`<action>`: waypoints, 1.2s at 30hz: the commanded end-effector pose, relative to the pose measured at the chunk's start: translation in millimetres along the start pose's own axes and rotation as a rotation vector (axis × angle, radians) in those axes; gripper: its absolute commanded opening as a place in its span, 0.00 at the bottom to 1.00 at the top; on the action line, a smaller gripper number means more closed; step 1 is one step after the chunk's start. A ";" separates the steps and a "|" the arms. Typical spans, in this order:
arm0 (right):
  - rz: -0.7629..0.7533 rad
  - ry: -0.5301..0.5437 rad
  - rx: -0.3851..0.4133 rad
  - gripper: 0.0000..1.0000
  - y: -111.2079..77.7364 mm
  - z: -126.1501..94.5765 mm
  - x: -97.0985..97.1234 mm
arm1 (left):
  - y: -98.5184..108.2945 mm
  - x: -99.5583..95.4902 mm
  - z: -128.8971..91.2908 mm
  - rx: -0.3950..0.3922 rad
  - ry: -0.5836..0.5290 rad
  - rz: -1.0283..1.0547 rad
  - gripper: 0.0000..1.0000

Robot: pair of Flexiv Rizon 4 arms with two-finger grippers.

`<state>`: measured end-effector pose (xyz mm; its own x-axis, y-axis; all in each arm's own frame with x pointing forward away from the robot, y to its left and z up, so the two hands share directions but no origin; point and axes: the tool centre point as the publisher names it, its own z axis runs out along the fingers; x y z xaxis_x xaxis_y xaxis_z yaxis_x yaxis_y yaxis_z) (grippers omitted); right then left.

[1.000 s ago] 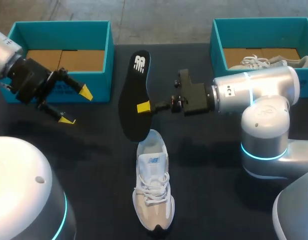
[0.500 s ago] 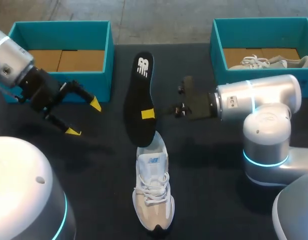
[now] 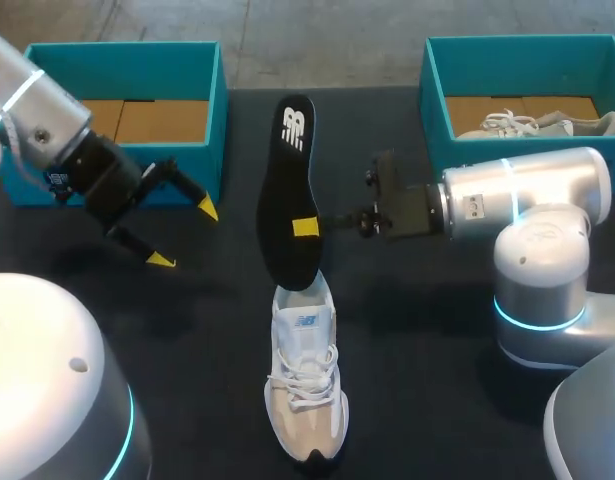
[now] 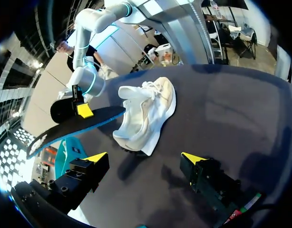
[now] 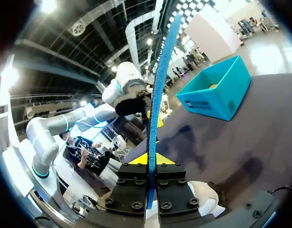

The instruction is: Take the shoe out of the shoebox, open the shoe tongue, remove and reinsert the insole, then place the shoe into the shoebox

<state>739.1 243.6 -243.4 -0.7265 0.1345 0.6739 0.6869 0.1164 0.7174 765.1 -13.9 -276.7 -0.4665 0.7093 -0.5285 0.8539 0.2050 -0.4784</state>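
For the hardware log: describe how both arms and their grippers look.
The left arm and right arm have rounded silver-grey shells with glowing cyan rings at the joints; the right carries a small sticker. The left gripper and right gripper are black, blocky, bolted, each with two slim fingers ending in bright yellow wedge tips.

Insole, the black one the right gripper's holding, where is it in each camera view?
Head view: insole mid-table, its lower end over the white shoe's heel.
Left wrist view: insole ahead of the left gripper, beside the white shoe.
Right wrist view: insole edge-on in the right gripper.
Shared landmark: right gripper.
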 end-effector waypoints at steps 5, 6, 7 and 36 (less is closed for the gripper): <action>-0.001 0.001 0.001 0.00 -0.6 0.6 -0.1 | 1.2 -6.1 -1.0 -0.001 0.034 -0.001 1.00; -0.001 0.001 0.001 0.00 -0.6 0.6 -0.1 | 1.2 -6.1 -1.0 -0.001 0.034 -0.001 1.00; -0.001 0.001 0.001 0.00 -0.6 0.6 -0.1 | 1.2 -6.1 -1.0 -0.001 0.034 -0.001 1.00; -0.117 -0.002 0.036 0.00 -11.1 6.3 -9.2 | 12.3 -4.6 54.0 0.095 0.042 -0.227 1.00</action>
<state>738.8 245.5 -258.3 -0.8005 0.1191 0.5873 0.5993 0.1671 0.7829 759.7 -45.5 -312.1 -0.6328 0.6744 -0.3805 0.7052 0.2989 -0.6429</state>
